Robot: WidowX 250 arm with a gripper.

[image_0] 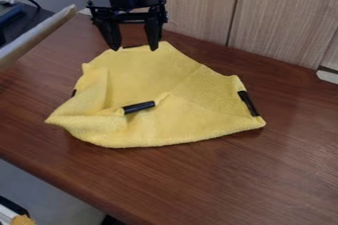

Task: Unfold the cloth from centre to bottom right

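At upper left the fingers (153,34) are hanging apart, likely for pinching; mid-frame, the cloth (191,119) is lying on the counter (264,174), its central black tab (139,107) probably marking the folded-in corner.

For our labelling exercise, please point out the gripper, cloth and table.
Gripper (135,48): camera view, midway between its fingertips.
Cloth (151,75): camera view, upper middle part.
Table (218,179): camera view, bare front surface.

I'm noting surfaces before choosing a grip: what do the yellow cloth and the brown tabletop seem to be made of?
Yellow cloth: soft, matte, fuzzy fabric, perhaps microfibre or terry, judging by its napped surface and rounded folds.
Brown tabletop: wood or wood-look laminate, smooth with a slight sheen; it shows streaky grain.
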